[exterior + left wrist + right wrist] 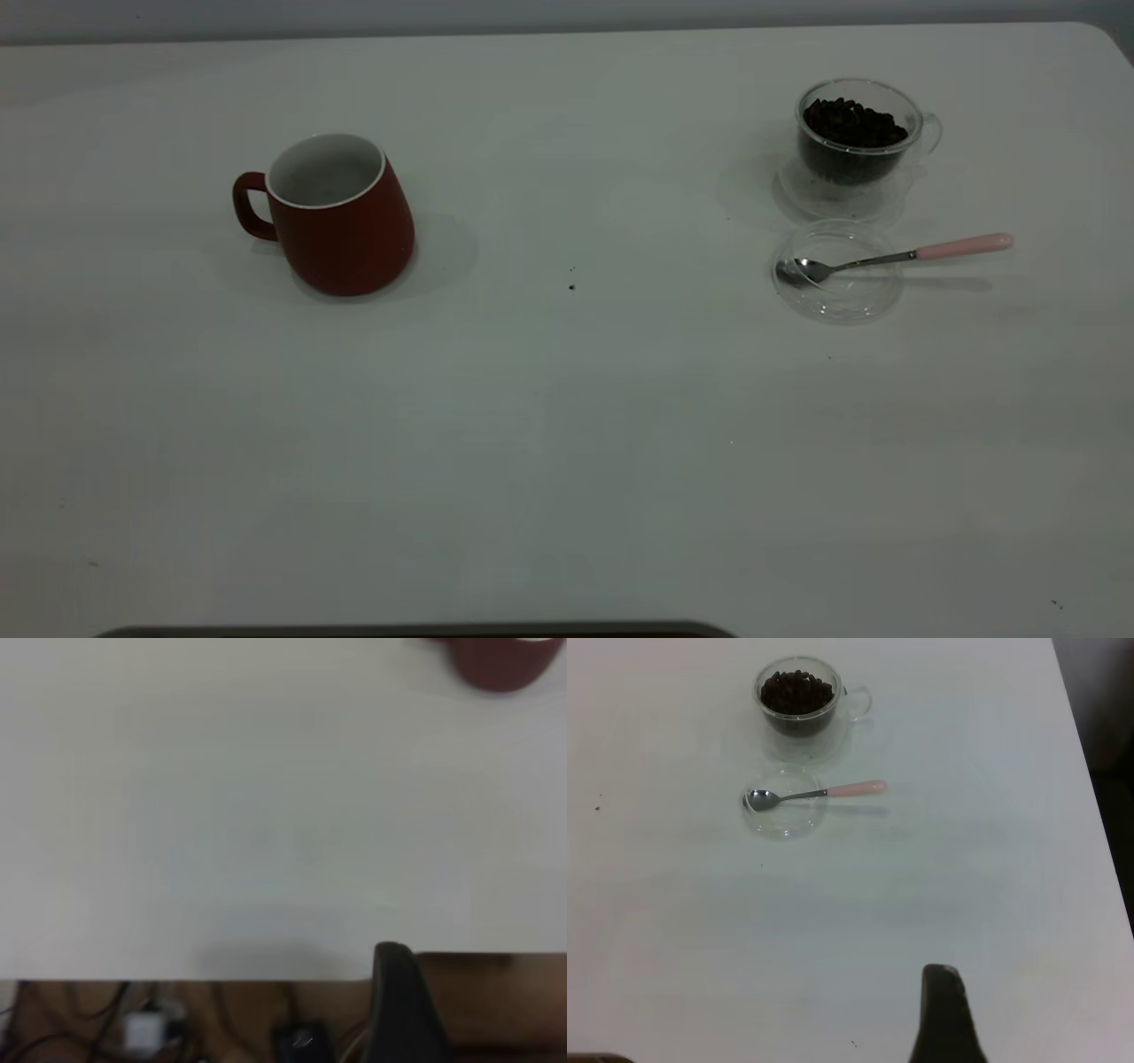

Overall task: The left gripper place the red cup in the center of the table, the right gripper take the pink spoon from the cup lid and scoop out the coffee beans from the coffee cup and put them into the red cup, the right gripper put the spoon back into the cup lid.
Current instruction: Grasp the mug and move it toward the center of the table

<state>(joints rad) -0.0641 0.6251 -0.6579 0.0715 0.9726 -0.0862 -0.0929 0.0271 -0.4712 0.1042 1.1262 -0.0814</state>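
Dark-red cup stands left of the counter's centre, untouched; step one looks unstarted. Next, the left end effector must reach it. Both it and the right end effector are released.

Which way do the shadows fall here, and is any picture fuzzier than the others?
Exterior view: the red cup throws a soft shadow to its right on the table, and the pink spoon leaves a thin one just below its handle. Left wrist view: blurriest, the cup only a smeared red patch. Right wrist view: the coffee beans read fairly clearly.
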